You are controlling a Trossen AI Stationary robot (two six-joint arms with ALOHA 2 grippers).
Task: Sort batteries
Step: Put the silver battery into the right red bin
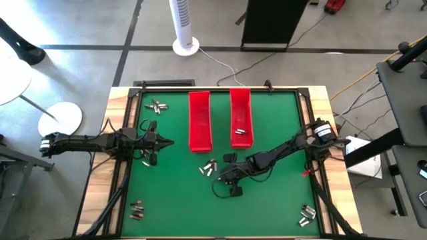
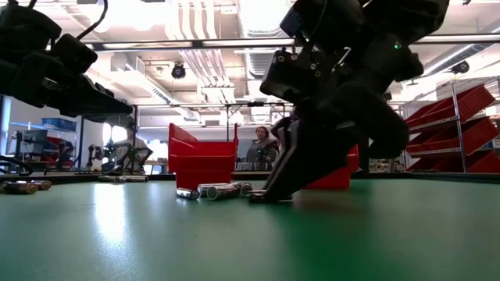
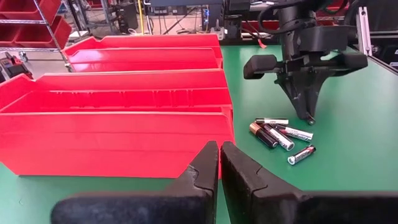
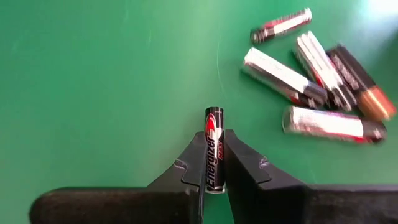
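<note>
Five loose batteries (image 4: 314, 68) beside right gripper (image 4: 213, 163) pinching one battery (image 4: 214, 148), left gripper (image 3: 220, 163) closed.

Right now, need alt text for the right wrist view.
The right end effector is shut on a black-and-silver battery just above the green table. A loose cluster of five batteries lies on the mat beyond it.

Too small in the high view to sort by colour: battery clusters (image 1: 157, 105) near the far left corner of the worktop (image 1: 267, 207), near both front corners, and at mid-worktop. Partly covered by the right claw (image 4: 214, 163) fingers: lower half of the gripped battery (image 4: 213, 140). Blurred in the right wrist view: labels on the loose pile (image 4: 323, 68). Cut off by the frame edge in the left wrist view: the near red tray (image 3: 112, 124).
</note>
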